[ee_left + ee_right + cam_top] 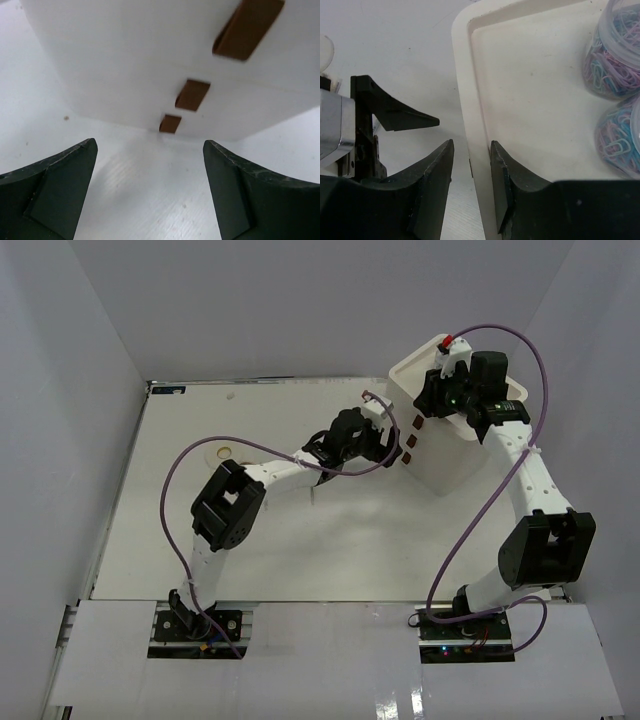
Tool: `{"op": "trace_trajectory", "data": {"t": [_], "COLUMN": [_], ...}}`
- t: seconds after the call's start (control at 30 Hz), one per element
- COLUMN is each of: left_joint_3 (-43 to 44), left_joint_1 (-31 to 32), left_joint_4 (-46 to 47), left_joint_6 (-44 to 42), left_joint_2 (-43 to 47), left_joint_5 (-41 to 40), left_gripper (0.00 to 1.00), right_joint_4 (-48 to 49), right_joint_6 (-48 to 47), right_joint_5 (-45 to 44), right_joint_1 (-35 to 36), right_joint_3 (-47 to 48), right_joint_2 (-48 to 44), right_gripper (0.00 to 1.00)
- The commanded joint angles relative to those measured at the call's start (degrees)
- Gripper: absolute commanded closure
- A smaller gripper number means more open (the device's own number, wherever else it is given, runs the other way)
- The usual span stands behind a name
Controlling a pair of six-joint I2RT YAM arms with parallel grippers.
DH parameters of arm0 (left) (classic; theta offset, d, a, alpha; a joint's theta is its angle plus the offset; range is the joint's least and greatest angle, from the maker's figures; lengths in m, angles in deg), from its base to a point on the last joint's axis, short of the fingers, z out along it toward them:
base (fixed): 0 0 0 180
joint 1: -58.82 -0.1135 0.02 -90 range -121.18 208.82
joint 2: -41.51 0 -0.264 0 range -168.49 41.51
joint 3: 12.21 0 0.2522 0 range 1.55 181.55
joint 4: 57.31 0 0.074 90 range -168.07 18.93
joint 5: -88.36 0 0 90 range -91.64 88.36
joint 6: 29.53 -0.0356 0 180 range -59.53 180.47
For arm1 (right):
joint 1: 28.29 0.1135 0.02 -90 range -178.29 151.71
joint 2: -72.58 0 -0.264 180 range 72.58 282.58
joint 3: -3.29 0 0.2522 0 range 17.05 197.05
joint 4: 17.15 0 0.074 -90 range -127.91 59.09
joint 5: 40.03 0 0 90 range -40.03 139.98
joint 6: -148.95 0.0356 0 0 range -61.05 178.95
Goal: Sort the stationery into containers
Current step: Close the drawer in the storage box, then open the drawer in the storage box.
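White cube box, 3 brown rect. handles; clear jars w/ pastel clips.

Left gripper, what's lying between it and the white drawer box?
Nothing: only bare table separates the left gripper from the drawer box, per the left wrist view.

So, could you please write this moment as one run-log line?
left hand: open, empty, facing drawer handles | right hand: astride box rim, grip unclear | jars: in top tray
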State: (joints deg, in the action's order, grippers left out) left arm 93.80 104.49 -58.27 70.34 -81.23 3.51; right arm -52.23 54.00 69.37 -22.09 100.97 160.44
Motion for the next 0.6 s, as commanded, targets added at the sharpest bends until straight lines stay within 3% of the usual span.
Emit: {"op": "trace_trajectory", "data": {"t": [0.0, 0.17, 0.57], "left_joint_3": [-5.05, -5.68, 6.19], "left_joint_1": [0.56, 0.65, 1.53], "left_joint_4": [3.72, 5.57, 7.41], "left_joint_6": [-0.99, -2.22, -4.77], "left_joint_2": [7.33, 4.79, -5.92], "left_joint_5": [3.19, 4.69, 3.03], "left_gripper": [0.03, 0.05, 0.14], "right_joint_4": [-4.43, -4.43, -3.99], "right_joint_6": [-0.06, 0.03, 0.03], "right_joint_5": [0.47, 0.73, -0.06], "right_joint_1": [1.19, 1.19, 1.19], "right_joint_3": [0.63, 0.54, 0.46], "right_joint_2": [0.65, 1.00, 1.62], "right_gripper": [0.58, 0.57, 0.57]}}
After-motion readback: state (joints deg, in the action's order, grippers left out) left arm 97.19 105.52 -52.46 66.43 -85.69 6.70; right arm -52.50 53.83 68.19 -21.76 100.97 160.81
